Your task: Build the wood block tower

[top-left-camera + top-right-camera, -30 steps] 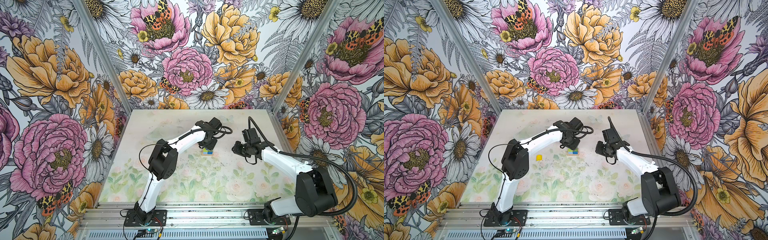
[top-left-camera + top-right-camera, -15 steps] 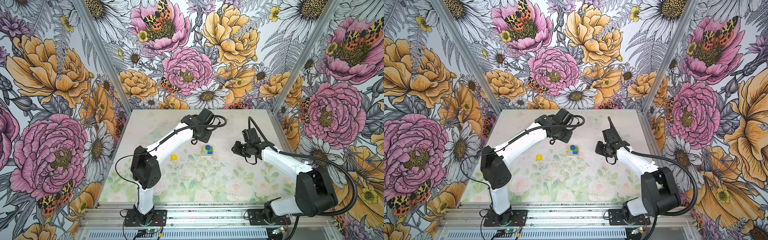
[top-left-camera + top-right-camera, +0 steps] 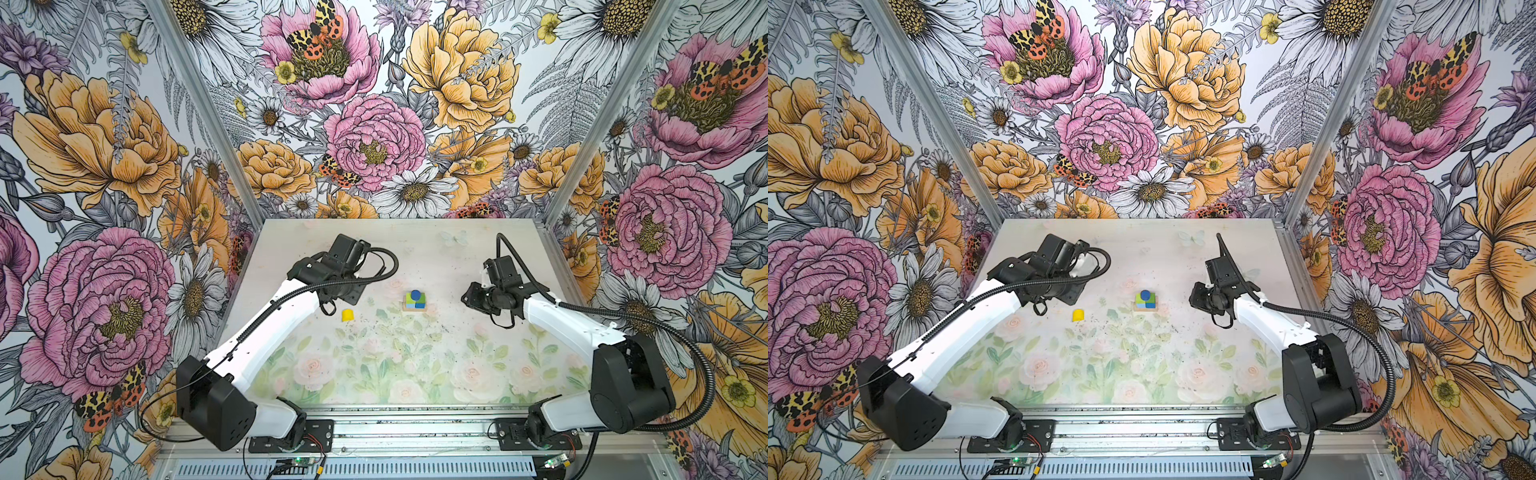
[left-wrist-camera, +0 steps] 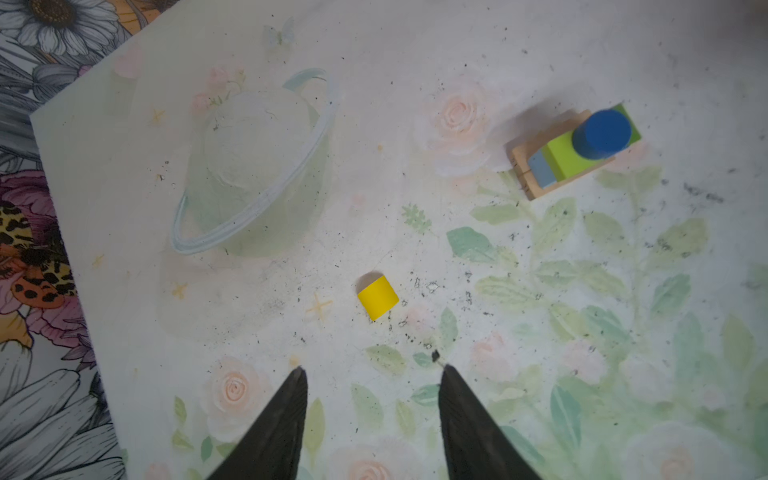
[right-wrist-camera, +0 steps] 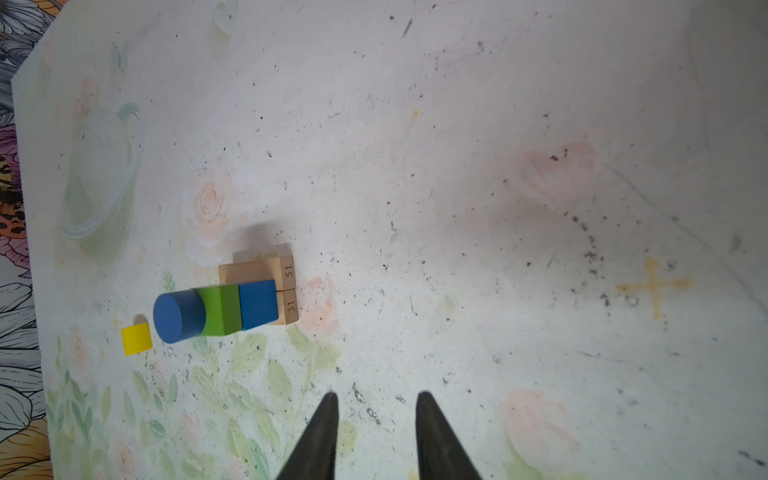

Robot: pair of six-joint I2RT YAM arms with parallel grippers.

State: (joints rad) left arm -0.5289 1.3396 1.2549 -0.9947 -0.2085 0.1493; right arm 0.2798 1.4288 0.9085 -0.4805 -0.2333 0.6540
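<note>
The wood block tower (image 3: 414, 300) (image 3: 1145, 300) stands mid-table. Two tan bars (image 5: 253, 270) lie side by side at its base. On them sit a dark blue cube (image 5: 257, 303) and a light blue cube (image 4: 540, 168), then two green cubes (image 4: 565, 158), with a blue cylinder (image 4: 602, 133) (image 5: 176, 316) on top. A yellow half-round (image 3: 348, 315) (image 4: 377, 297) lies alone on the table left of the tower. My left gripper (image 4: 372, 369) hangs open and empty above the table, near the yellow half-round. My right gripper (image 5: 377, 395) is open and empty, right of the tower.
The table (image 3: 415, 374) has a faded floral print with dark specks. Flowered walls (image 3: 374, 137) close it in at the back and both sides. A metal rail (image 3: 415, 432) with both arm bases runs along the front edge.
My left arm has drawn back leftward from the tower, leaving the blue cylinder on top, and its jaws have spread wider. The yellow half-round is now uncovered. The right arm has not moved.
</note>
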